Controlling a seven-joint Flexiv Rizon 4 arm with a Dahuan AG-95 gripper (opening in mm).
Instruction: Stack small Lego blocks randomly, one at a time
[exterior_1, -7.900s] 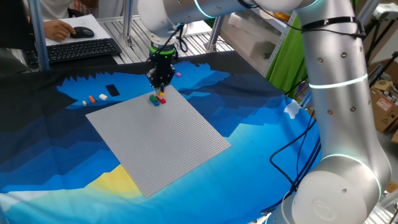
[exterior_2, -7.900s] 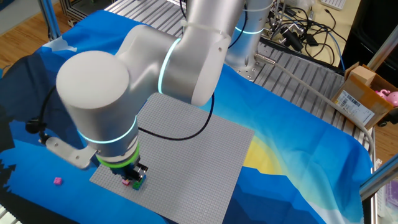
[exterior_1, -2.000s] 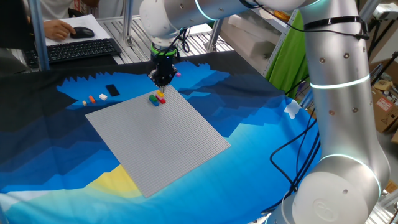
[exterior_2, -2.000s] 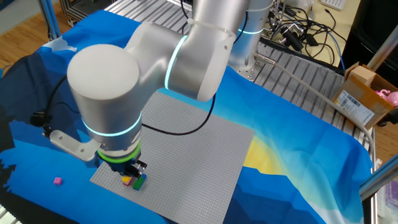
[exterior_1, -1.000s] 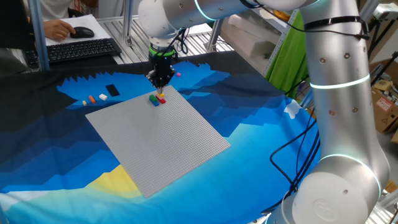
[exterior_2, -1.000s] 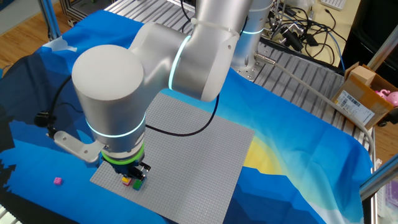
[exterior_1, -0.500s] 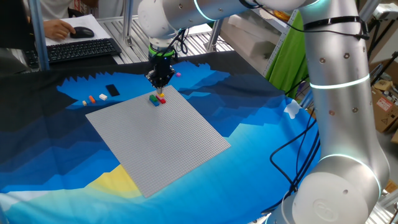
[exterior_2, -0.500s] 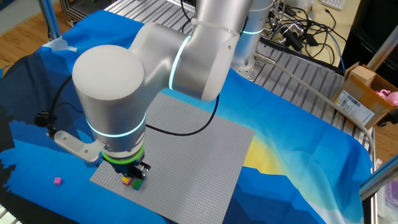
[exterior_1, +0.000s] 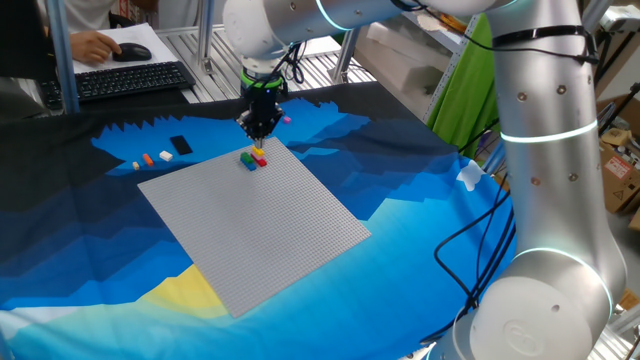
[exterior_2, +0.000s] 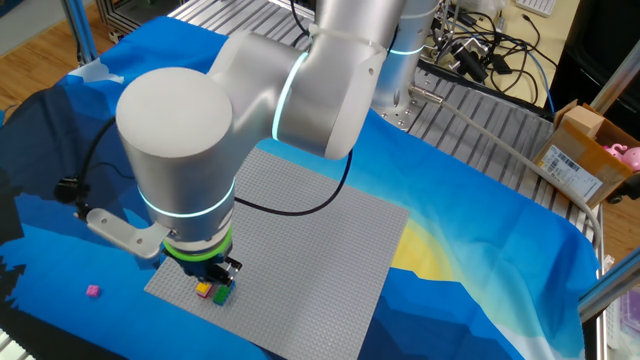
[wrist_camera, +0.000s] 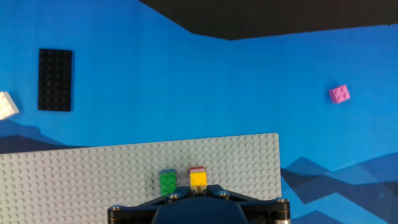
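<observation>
Hanging point-down over the far corner of the grey baseplate (exterior_1: 255, 218), the tool (exterior_1: 259, 133) had its fingers pressed fully together and carried nothing visible. Just below its tip a yellow brick (wrist_camera: 198, 180) sat on a pale pink one on a red one, with a green brick (wrist_camera: 168, 182) on a blue one just beside it; both small stacks stood on the baseplate near its edge. In the hand view the tool's dark housing (wrist_camera: 199, 210) filled the bottom edge, with the yellow brick just in front of it. A pink brick (wrist_camera: 339, 94) lay alone on the blue cloth (exterior_1: 420, 230) of the desk, well apart from the baseplate. A black flat plate (wrist_camera: 55, 71) lay on the cloth on the other side, with a white brick (wrist_camera: 6, 105) near it. From one fixed view, orange (exterior_1: 149, 158) and yellow (exterior_1: 136, 165) bricks lay in a row by the white one.
</observation>
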